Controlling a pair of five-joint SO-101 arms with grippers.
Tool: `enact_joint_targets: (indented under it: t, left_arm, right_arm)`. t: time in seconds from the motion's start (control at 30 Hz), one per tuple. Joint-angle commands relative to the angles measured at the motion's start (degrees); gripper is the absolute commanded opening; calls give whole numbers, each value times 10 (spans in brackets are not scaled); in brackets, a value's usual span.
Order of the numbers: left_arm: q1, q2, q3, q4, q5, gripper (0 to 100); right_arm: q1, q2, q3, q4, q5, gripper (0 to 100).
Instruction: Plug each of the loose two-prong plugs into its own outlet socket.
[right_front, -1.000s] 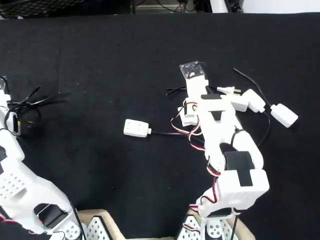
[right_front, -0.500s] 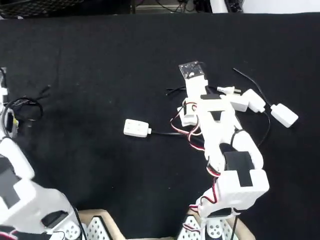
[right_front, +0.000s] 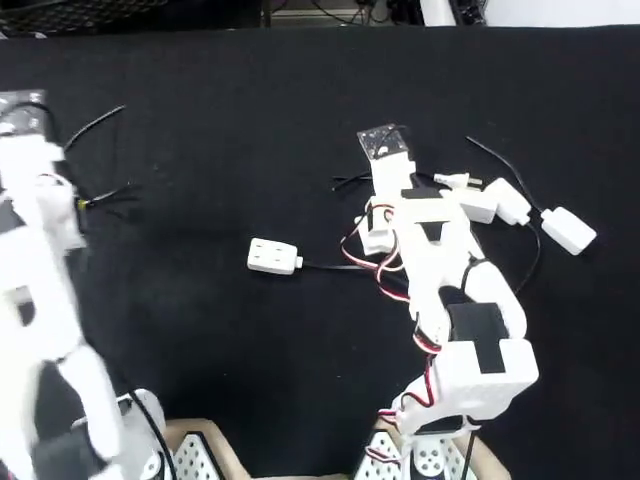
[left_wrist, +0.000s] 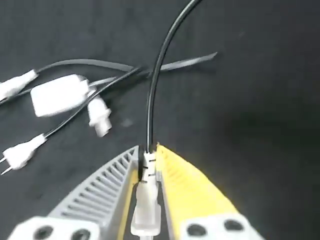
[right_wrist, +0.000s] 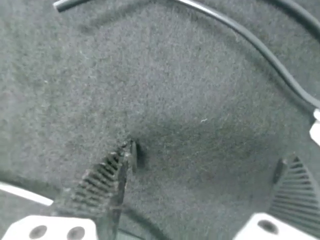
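**A:** Black cloth (right_front: 200, 90) covers the whole table, and a dark mesh thing (right_front: 70, 12) and loose wiring sit past the far edge.

**B:** And the left gripper (left_wrist: 148, 150) has a catch! It's clamped tight on a white plug (left_wrist: 145, 207) over the far-left part of the table. The plug sits deep between the grey finger and the yellow one, and its black cable (left_wrist: 152, 85) runs straight out past the tips.

**A:** On the cloth under it there's a white socket block (left_wrist: 59, 95). A second plug (left_wrist: 99, 114) lies just beside the block, and a third (left_wrist: 20, 152) lies near it.

**B:** Now the right gripper (right_wrist: 207, 157): spread wide, nothing between its fingers (right_wrist: 102, 185), low over bare cloth at mid-table.

**A:** To its near left lies a lone outlet socket (right_front: 273, 256). To its right there's another plug (right_front: 455, 182), and farther right a white block (right_front: 568, 230).

**B:** Big change on the left! A second ago that arm had its gripper low at the left edge, about halfway up the table. Now it has swung up along the left edge towards the far side, and the black wires have come up with it.

**A:** The right arm hasn't budged.
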Motion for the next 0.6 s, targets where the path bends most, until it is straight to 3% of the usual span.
enact_joint_targets:
  t: [0.0, 0.17, 0.33, 0.43, 0.57]
  left_arm:
    - [91, -193, 167, -113, 86, 29]
    - [116, -408, 323, -206, 240, 29]
    - [158, -542, 401, -212, 251, 29]
    - [182, -577, 425, -213, 258, 29]
    - [189, -596, 430, -214, 373, 29]
  right_arm:
    - [-22, -42, 5, 11, 1, 430]
    - [-60, -102, 40, 29, 1, 430]
    - [-104, -151, 79, 27, -3, 423]
    - [-135, -165, 93, 28, -4, 322]
    - [-172, -167, 101, 27, 1, 98]
